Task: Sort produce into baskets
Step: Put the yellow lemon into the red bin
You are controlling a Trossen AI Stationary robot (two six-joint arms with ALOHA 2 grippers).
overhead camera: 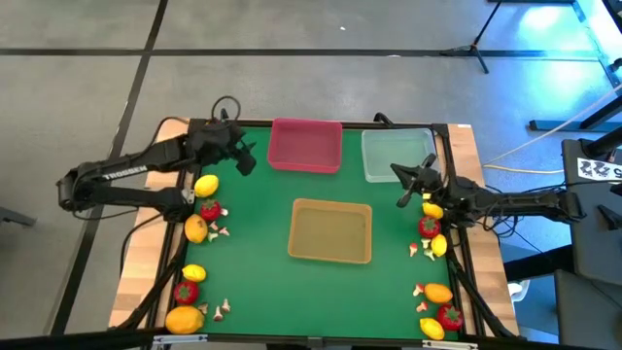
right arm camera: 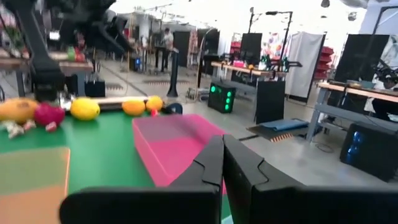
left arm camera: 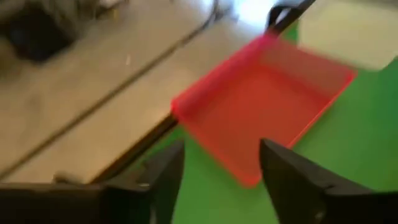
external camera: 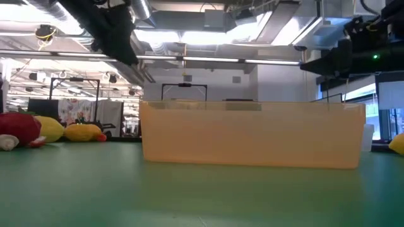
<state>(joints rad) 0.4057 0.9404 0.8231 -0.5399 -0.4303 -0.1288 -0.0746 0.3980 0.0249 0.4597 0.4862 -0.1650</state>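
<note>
Three trays sit on the green mat: pink-red [overhead camera: 304, 146] at the far middle, clear [overhead camera: 397, 154] at the far right, tan [overhead camera: 330, 231] in the centre. Produce lies in two rows, along the left edge [overhead camera: 196, 229] and the right edge [overhead camera: 429, 227]: yellow and orange lemons, red fruits, small mushrooms. My left gripper [overhead camera: 248, 157] is open and empty, raised beside the pink tray's left end; the tray [left arm camera: 261, 106] shows beyond its fingers [left arm camera: 221, 174]. My right gripper [overhead camera: 400, 185] is shut and empty, raised by the clear tray's near edge [right arm camera: 222, 162].
The mat's wooden border [overhead camera: 146, 253] and black frame run along both sides. In the low view the tan tray [external camera: 252, 135] fills the middle, with left-row produce [external camera: 25, 129] beside it. Open green mat lies near the front [overhead camera: 311, 301].
</note>
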